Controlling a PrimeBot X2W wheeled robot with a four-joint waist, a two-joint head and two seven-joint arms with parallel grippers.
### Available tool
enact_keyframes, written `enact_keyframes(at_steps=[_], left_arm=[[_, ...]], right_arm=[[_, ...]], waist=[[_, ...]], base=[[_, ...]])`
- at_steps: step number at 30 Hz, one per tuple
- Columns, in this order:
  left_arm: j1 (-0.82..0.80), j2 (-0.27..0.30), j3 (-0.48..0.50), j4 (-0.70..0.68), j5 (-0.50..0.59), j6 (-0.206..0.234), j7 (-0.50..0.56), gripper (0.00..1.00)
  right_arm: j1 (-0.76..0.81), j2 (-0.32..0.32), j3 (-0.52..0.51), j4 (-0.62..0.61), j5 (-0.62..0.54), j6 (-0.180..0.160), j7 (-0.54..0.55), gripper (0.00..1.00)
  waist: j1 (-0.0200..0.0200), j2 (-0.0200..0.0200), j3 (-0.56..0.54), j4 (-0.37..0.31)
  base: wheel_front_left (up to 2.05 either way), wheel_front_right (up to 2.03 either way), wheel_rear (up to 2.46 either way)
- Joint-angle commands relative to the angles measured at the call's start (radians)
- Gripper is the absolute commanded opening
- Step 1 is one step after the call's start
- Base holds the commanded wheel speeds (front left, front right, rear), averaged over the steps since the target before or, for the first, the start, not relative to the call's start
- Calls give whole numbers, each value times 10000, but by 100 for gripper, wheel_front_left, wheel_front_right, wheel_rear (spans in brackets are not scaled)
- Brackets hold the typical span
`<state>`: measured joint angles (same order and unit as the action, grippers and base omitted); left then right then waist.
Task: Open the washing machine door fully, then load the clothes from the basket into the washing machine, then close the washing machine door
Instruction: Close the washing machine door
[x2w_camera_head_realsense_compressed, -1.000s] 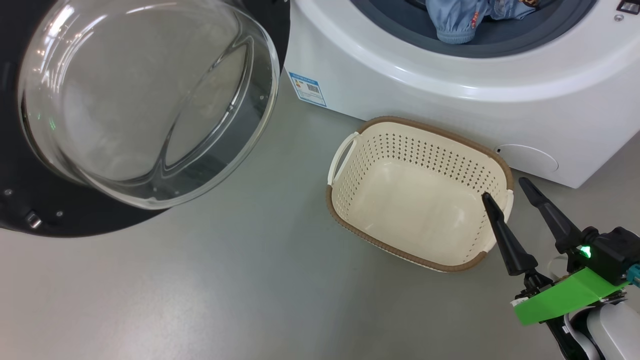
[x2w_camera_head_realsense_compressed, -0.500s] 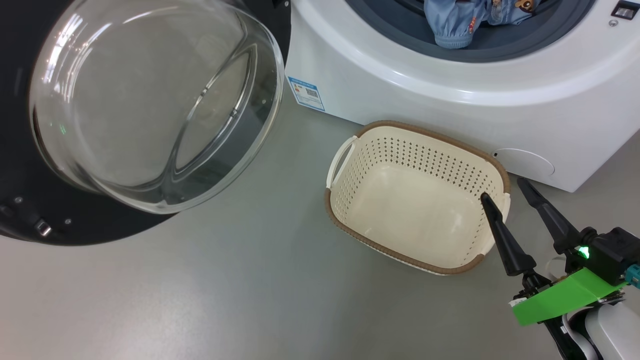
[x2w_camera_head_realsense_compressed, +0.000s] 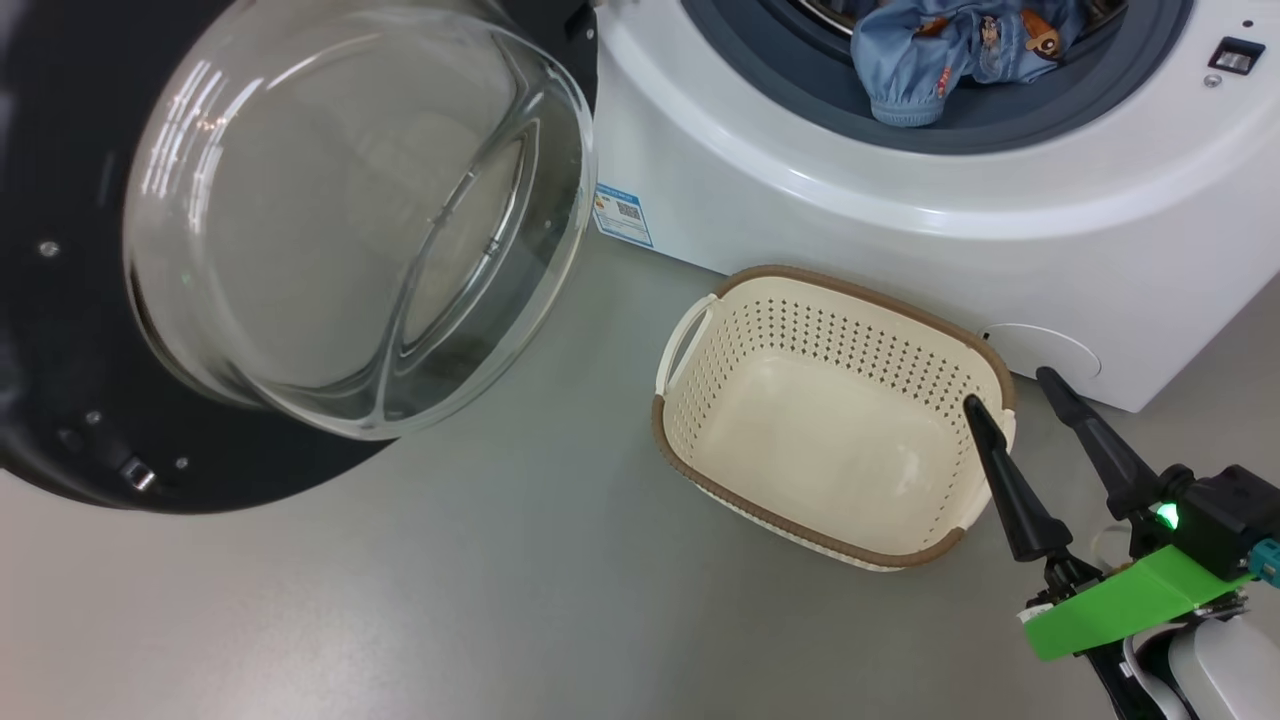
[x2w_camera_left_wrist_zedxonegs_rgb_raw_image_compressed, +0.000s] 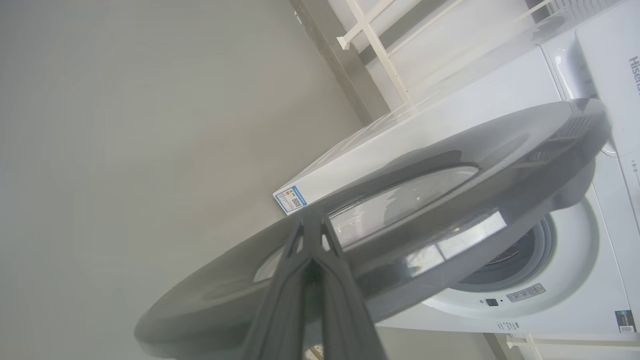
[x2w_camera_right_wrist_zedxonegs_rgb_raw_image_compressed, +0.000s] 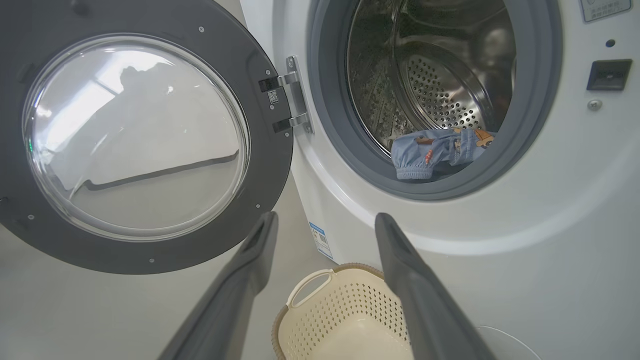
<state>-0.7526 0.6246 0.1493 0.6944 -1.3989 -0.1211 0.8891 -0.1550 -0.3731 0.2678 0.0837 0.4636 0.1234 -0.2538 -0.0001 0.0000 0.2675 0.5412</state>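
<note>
Now, clothes (x2w_camera_head_realsense_compressed: 950, 55) in washing machine (x2w_camera_head_realsense_compressed: 900, 230), basket (x2w_camera_head_realsense_compressed: 820, 325) beside

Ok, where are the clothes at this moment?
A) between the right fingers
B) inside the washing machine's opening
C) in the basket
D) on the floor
B: the clothes lie in the mouth of the washing machine, against its grey seal, while the basket holds none and the right fingers stand apart around nothing.

Bright, even indoor light, soft shadows
White streaks of glare cross the glass of the washing machine door (x2w_camera_head_realsense_compressed: 330, 230), and the floor (x2w_camera_head_realsense_compressed: 500, 600) carries only faint shadows. The left wrist view is hazy and washed out; the right wrist view bends lines near its edges.
</note>
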Motion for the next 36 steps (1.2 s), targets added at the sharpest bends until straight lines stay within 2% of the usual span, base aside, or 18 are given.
enact_keyframes(at_steps=[1,19,36], left_arm=[[139,168,-28,-325,-142,-42,296,0],[315,127,-175,-842,-671,-92,1207,0],[819,-128,-573,-2402,-1402,-95,2584,0]], right_arm=[[124,-29,132,-207,-168,73,-80,100],[55,8,61,-208,-170,73,-80,100],[238,224,-327,-184,-223,73,-80,100]], waist=[[1,0,-29,26],[1,0,-157,-34],[1,0,-707,-368]], base=[[0,0,0],[0,0,0],[0,0,0]])
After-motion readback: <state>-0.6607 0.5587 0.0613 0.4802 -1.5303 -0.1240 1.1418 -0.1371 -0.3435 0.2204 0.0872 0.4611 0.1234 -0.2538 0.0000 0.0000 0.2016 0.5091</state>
